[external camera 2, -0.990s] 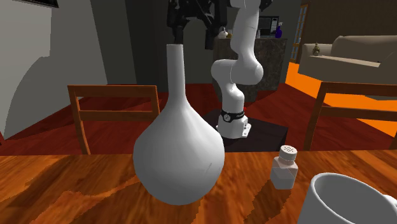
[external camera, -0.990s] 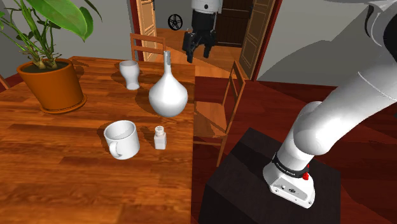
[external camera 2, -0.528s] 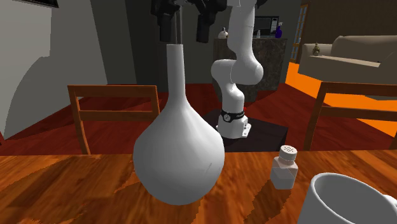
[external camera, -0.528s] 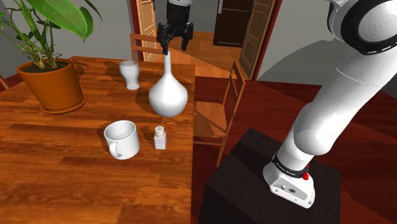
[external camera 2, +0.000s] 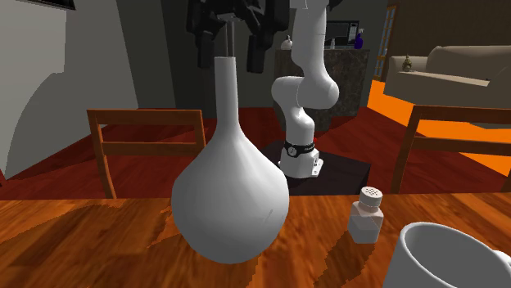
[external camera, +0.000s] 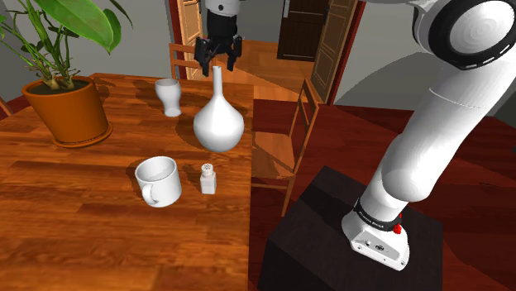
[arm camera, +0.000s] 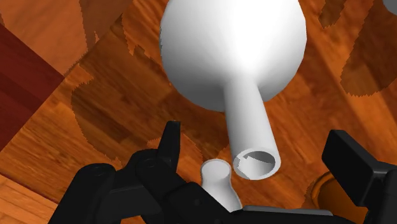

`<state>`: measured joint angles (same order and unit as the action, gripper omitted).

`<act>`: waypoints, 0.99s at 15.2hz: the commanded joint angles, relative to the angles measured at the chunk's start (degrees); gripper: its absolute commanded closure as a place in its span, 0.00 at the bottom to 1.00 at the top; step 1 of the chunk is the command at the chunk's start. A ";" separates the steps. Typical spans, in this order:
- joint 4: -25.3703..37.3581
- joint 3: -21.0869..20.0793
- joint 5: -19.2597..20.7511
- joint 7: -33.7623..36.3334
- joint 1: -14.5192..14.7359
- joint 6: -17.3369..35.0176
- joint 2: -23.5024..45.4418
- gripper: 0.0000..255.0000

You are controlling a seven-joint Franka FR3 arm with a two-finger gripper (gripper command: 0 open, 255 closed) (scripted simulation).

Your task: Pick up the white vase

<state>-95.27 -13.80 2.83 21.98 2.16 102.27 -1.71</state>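
Gripper (external camera: pixel 218 66) straddles white vase (external camera: pixel 218 124) (neck upright).

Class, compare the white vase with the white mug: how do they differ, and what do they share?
The vase has a round belly and a long thin neck; the mug is a squat cylinder. The mug has a handle; the vase none. Both are white and stand upright on the wooden table.

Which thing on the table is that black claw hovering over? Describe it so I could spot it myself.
Start at the wooden table with the potted plant and look toward the edge beside the chair. There stands the white vase, right under the open gripper. Unlike the squat mug, small shaker and little cup nearby, it has a round belly and a long thin neck.
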 commanded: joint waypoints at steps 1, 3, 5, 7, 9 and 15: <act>-1.77 0.00 -0.03 0.08 0.00 1.58 -0.22 0.00; -2.29 0.01 -0.04 0.09 0.00 2.04 -0.29 0.00; -2.23 0.01 -0.05 0.07 -0.01 1.97 -0.31 1.00; -2.25 0.00 -0.05 0.09 0.00 1.97 -0.32 1.00; -2.25 0.00 -0.05 0.09 0.00 1.98 -0.31 1.00; -0.46 -0.01 0.00 0.06 0.01 0.45 -0.04 1.00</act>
<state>-96.52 -13.80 2.80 22.03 2.17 103.30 -1.90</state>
